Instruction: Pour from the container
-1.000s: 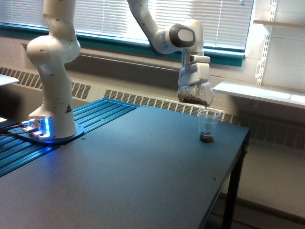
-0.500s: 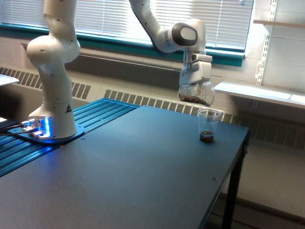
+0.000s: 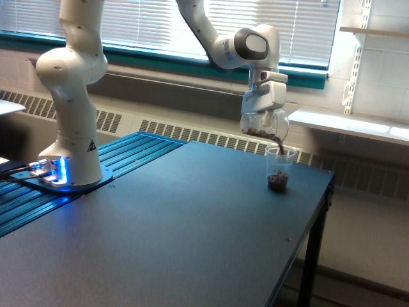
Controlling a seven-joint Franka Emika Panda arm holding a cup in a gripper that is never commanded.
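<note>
Clear rounded plastic tumbler (image 3: 264,124) is being gripped by closed white gripper (image 3: 262,115), tilted; brown contents being poured into narrower clear cup (image 3: 279,168).

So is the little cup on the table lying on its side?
No, the little cup stands upright on the table, with brown stuff falling into it from the tipped container above.

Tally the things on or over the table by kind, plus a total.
Clear cups: 2, the container held tilted in the pincer and the narrower cup standing on the table
Robot arms: 1
Total: 3
</note>
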